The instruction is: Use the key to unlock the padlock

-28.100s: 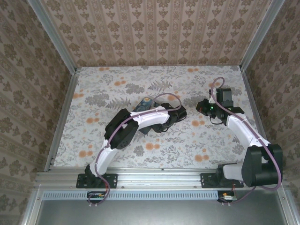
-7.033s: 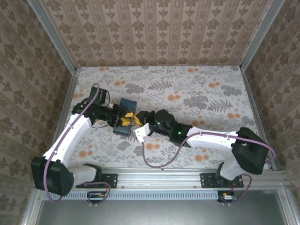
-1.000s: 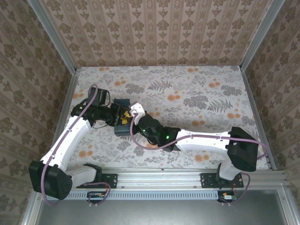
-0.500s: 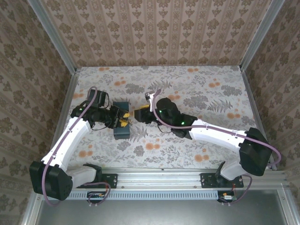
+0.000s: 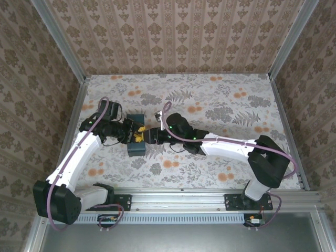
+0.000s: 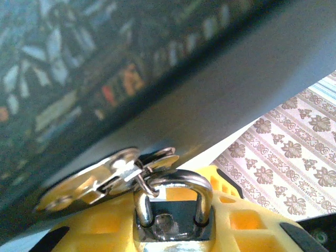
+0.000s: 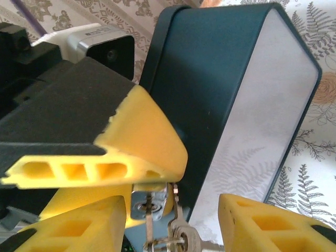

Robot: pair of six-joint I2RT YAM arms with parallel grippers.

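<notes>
You're clamping the left fingers (image 6: 262, 236) shut on the padlock (image 6: 171, 207), pinching its small body from both sides, probably so it isn't swinging while the key is being worked. The padlock's shackle is threading through the metal hasp (image 6: 89, 186) on the dark blue box (image 7: 220, 79), so the lock is sitting right against the box's side, left of centre on the tabletop (image 5: 220, 100). You're pointing the right fingers (image 7: 233, 207) at the underside of the lock, standing well apart with nothing gripped; the key (image 7: 149, 223) is hanging between them, touching neither, and its blade looks to be sitting in the keyhole. Likely you're lining up for a grab on the key so you can turn it, and the shackle is reading as closed, so the unlocking isn't done yet. Count: one padlock, one box, one hasp, one key ring (image 7: 168, 242), one key in the lock plus at least one more on the ring, exact number too cramped to tell.
</notes>
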